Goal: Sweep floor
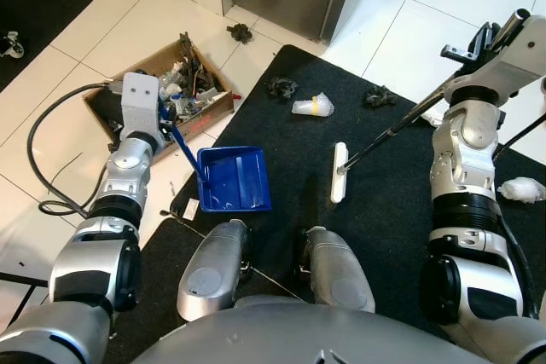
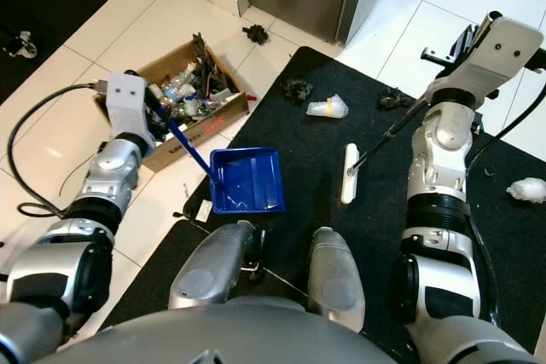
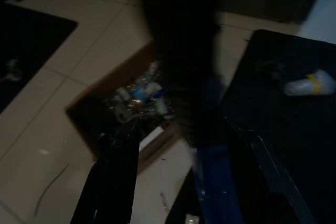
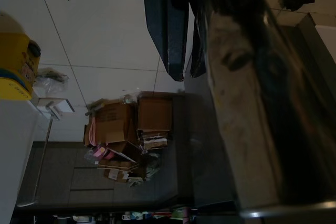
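Silver arms [image 1: 124, 178], black joint bands

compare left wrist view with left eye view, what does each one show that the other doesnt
Left wrist view alone: a blurred, close look along the left gripper's own dark fingers.

Left eye view alone: the broom head on the black mat, its pole running up to the right gripper, two dark scraps on the mat, and the robot's knees.

Both: the blue dustpan, the cardboard box of clutter on the white tiles, and the crumpled white-and-yellow wrapper.

Dustpan [image 1: 233, 178] left of broom head [image 1: 339, 172] — both seemingly on mat [image 1: 384, 210].
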Robot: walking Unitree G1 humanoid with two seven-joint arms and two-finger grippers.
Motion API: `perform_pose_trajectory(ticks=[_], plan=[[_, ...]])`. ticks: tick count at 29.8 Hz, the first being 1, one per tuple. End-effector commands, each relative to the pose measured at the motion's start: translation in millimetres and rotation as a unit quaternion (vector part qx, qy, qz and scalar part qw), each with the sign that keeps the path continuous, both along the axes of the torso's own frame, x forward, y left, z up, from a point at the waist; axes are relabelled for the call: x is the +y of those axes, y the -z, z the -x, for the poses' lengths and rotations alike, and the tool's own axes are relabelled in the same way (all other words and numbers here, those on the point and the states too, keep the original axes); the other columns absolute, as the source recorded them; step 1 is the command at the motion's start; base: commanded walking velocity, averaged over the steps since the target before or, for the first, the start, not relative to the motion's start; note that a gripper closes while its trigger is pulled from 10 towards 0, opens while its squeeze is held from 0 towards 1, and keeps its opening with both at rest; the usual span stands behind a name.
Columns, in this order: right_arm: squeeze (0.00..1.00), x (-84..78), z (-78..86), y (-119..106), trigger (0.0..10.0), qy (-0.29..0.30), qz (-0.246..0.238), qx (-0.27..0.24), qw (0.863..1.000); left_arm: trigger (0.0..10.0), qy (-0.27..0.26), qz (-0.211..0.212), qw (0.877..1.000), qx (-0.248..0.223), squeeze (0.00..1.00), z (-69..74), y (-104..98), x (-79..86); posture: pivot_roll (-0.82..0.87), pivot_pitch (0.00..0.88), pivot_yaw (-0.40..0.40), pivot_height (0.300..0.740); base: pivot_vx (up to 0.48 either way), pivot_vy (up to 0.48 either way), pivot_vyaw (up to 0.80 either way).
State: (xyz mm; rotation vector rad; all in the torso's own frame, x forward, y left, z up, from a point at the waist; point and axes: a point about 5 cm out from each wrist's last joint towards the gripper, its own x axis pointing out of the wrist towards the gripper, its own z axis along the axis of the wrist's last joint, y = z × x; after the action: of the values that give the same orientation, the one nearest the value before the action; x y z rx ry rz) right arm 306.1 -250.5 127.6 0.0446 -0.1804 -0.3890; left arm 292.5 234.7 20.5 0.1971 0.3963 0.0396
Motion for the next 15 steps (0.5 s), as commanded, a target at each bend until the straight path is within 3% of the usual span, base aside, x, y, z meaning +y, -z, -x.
perform_pose_trajectory(ticks=[1,7,12,15], plan=[[0.00,-2.0,-1.3,-6,10.0,0.002,0.005,-0.017,1.000,10.0,-0.021,-0.017,1.000,-0.005,0.00,-1.1,-6,15.3,0.13,0.007,-0.007,0.740,0.000,0.000,0.00],[0.00,-2.9,0.1,-5,10.0,0.004,0.004,-0.017,1.000,10.0,-0.041,-0.061,0.997,-0.027,0.00,-4.4,-20,35.9,0.13,0.006,-0.005,0.740,0.000,0.000,0.00],[0.00,-3.2,0.6,-4,10.0,0.004,0.004,-0.015,1.000,10.0,-0.048,-0.044,0.998,-0.019,0.00,-5.9,-22,43.3,0.13,0.009,-0.008,0.740,0.000,0.000,0.00],[0.00,-3.2,0.7,-5,10.0,0.003,0.005,-0.016,1.000,10.0,-0.047,-0.006,0.999,-0.004,0.00,-8.6,-21,43.0,0.12,0.015,-0.009,0.740,0.000,0.000,0.00]])
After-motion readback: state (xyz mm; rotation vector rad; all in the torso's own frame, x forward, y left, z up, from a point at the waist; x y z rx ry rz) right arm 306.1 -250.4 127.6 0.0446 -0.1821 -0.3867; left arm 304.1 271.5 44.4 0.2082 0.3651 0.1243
